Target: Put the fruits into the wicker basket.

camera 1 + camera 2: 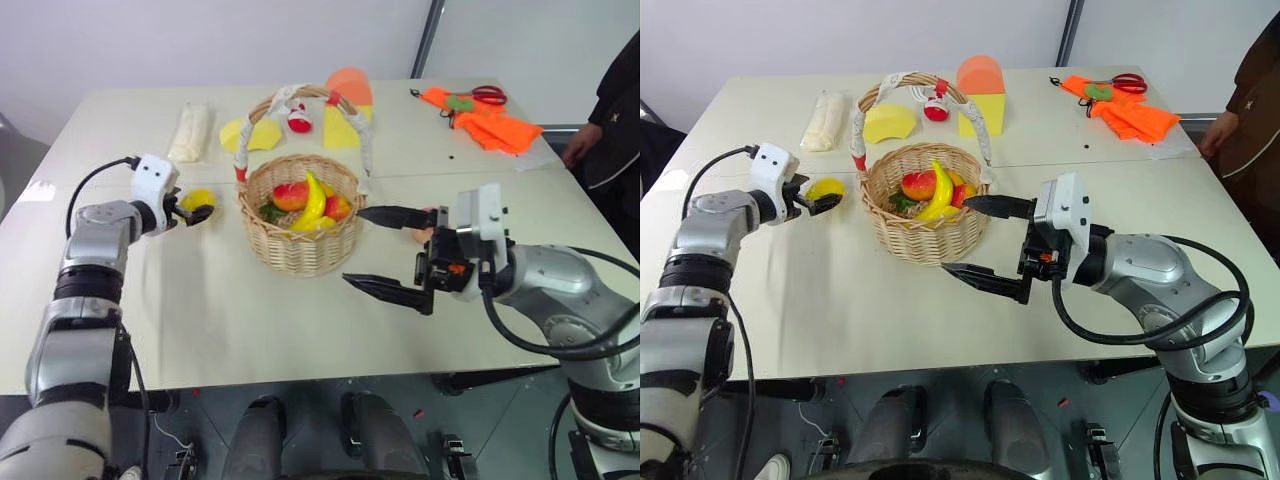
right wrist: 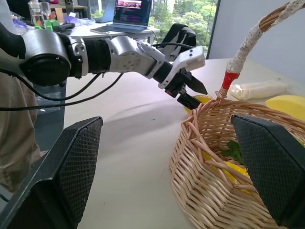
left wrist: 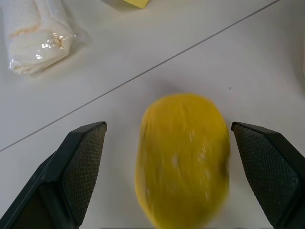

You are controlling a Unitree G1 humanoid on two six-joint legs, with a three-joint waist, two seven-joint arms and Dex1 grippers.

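Left end effector: open, fingers either side of the lemon, not closed on it; pointing toward the basket from the counter's left side.
Lemon: on the counter, just left of the basket, between the left fingers; contact with them not clear.
Right end effector: open wide, empty, held above the counter just right of the basket, pointing left toward it; one finger near the basket's rim, the other lower and nearer the front edge.
Peach: partly hidden behind the right end effector, on the counter right of the basket, outside it.
Basket: upright near the counter's middle, handle arched over the back; already holding a banana, a red-orange fruit and something green.
Far edge: yellow foam shapes, an orange foam piece and a small red-white toy behind the basket.
Far left corner: white wrapped bundle.
Far right corner: orange cloth with red-handled scissors.
Right edge: person in dark clothing, hand by the counter.
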